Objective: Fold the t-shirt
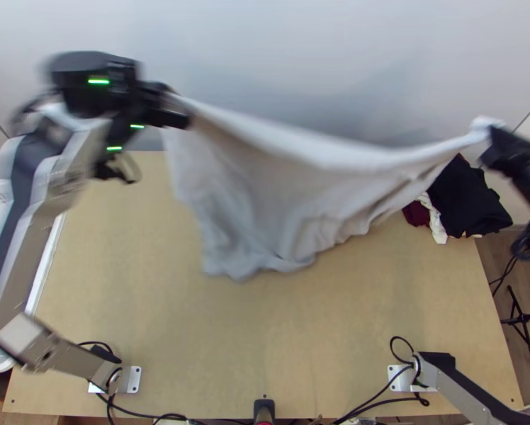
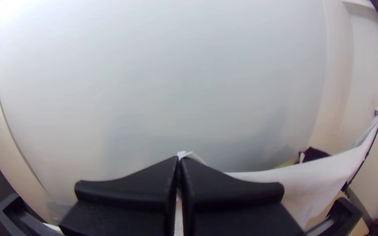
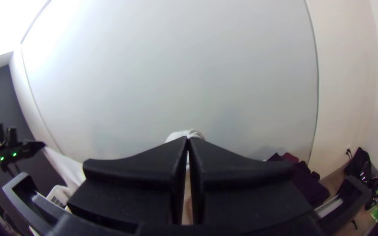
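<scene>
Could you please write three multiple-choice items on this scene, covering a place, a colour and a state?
1. Where is the t-shirt?
A) Flat on the table
B) Strung between the left gripper and the right gripper
C) Inside a basket

2. What colour is it?
A) Pale grey-white
B) Bright green
C) Black

3. How are the left gripper's fingers?
A) Wide open
B) Half open
C) Shut on fabric

Key:
1 B: its edge spans both grippers in the top view.
2 A: it looks pale there.
3 C: in the left wrist view they meet, pale fabric at the tips.

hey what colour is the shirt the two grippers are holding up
The shirt is pale greyish white; the top view shows it best.
</scene>
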{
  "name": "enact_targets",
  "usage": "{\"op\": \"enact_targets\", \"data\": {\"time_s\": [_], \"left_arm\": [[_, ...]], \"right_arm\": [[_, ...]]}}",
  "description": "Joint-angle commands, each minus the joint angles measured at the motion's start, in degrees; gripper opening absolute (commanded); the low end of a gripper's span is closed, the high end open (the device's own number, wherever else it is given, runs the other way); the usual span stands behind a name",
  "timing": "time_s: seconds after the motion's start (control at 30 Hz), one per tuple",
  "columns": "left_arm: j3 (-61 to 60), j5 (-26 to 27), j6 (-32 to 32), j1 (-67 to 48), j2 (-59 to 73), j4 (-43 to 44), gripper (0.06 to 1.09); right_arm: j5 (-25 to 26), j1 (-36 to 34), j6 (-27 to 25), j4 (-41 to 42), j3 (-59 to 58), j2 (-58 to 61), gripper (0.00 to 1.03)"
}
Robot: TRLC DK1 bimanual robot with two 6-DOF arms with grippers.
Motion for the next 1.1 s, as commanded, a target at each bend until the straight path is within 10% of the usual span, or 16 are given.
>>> {"op": "enact_targets", "data": {"time_s": [0.0, 0.63, 1.07], "left_arm": [[0.01, -1.69, -1.94, 6.72, -10.97, -0.33, 0.09], [-1.75, -1.42, -2.56, 6.90, -32.86, -1.91, 0.09], [-1.23, -0.98, 0.25, 13.67, -39.45, 4.95, 0.09]], "right_arm": [[6.66, -7.65, 3.51, -0.86, 12.81, 6.64, 0.03], [8.77, 15.38, 5.09, -12.91, 35.57, 1.72, 0.03], [12.73, 11.95, 7.37, -4.47, 41.11, -3.20, 0.03]]}}
